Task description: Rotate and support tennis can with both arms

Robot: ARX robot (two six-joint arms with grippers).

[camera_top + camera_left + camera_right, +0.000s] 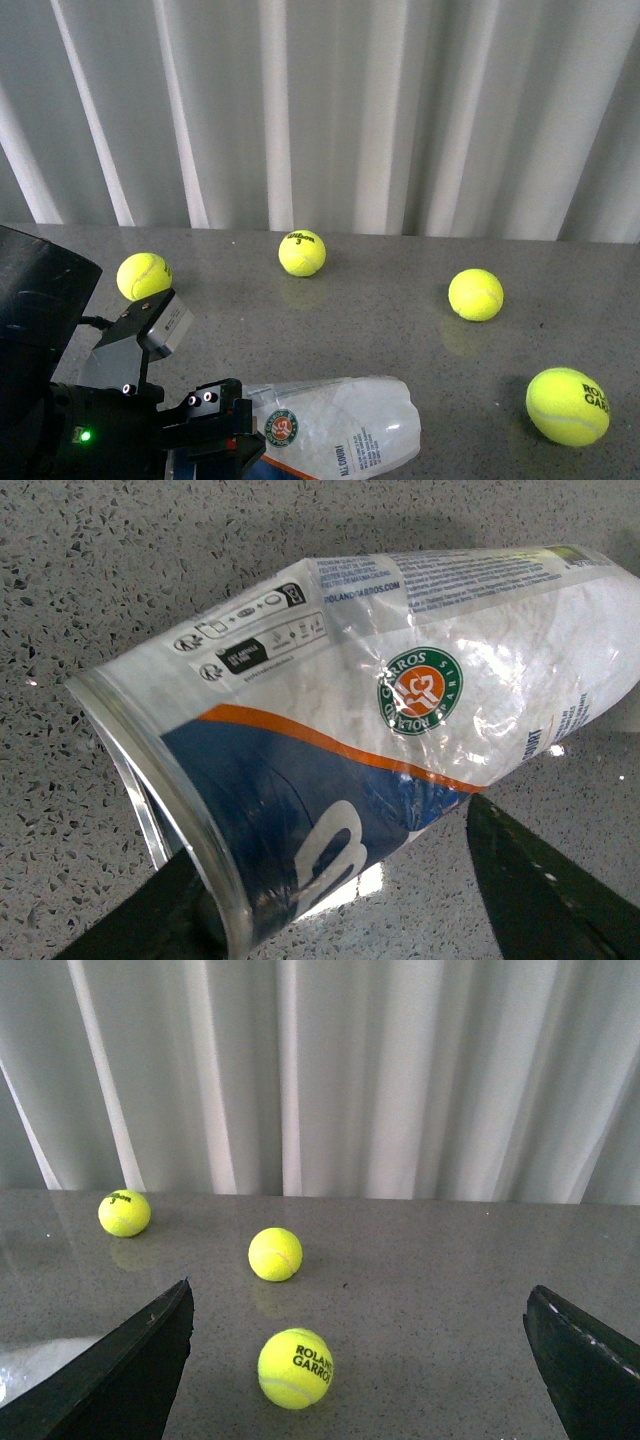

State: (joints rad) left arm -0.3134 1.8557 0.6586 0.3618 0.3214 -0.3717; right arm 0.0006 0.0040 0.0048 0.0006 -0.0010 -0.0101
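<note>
The tennis can (340, 425) lies on its side on the grey table near the front edge. In the left wrist view the tennis can (400, 680) fills the frame, silver rim (150, 790) nearest the camera, with a blue-orange band and a round logo. My left gripper (340, 905) is open and its two dark fingers (540, 880) straddle the can's rim end. From the front, the left arm (110, 400) and left gripper (222, 425) sit at the can's left end. My right gripper (355, 1370) is open above the table with nothing between its wide-spread fingers (120, 1370), clear of the can.
Several yellow tennis balls lie loose on the table: one at far left (143, 276), one at the back (302, 252), one to the right (475, 294), one at near right (567, 405). A white curtain (320, 110) hangs behind the table's far edge.
</note>
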